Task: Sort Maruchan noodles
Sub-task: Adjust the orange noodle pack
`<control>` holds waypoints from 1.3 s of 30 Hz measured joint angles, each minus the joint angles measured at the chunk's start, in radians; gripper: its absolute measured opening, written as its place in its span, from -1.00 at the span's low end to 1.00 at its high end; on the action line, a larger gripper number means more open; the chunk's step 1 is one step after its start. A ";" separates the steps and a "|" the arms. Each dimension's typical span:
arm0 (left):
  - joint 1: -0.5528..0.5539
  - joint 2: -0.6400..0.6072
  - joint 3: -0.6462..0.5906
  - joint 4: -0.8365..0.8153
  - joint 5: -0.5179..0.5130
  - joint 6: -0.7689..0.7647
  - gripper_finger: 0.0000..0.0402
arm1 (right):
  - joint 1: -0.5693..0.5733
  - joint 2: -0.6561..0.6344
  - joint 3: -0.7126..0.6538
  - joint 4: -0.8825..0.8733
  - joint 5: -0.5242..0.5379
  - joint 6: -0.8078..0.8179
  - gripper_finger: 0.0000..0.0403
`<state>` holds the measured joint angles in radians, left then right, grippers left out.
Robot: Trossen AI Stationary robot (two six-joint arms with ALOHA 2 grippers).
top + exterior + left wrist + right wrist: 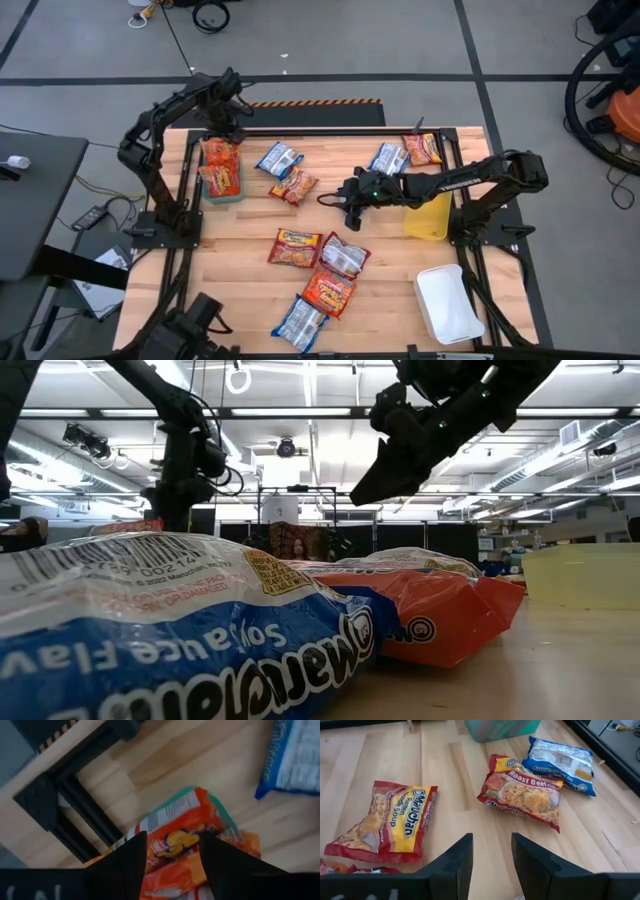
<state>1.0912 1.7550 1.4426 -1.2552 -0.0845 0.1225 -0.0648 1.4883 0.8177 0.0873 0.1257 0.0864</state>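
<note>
Orange packets fill the teal bin under the left gripper — jaws open, just above them. Mid-surface, the right gripper hovers with jaws apart, empty — next it likely picks the Roast Beef packet nearby.

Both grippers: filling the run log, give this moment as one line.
left gripper open over orange packets in teal bin | right gripper open, empty, mid-table
</note>
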 joint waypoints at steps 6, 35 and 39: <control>0.051 0.043 -0.004 -0.031 0.055 0.150 -0.08 | -0.030 0.000 0.000 -0.005 -0.080 0.000 -0.30; -0.272 -0.109 -0.005 -0.316 0.102 0.098 -0.99 | 0.034 0.000 0.000 -0.038 -0.001 0.008 -0.30; -0.382 -0.172 -0.031 -0.315 0.124 0.010 -0.99 | 0.074 -0.001 0.000 -0.038 0.037 0.026 -0.30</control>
<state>0.7088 1.5833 1.4114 -1.5702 0.0399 0.1328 0.0092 1.4876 0.8173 0.0490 0.1623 0.1127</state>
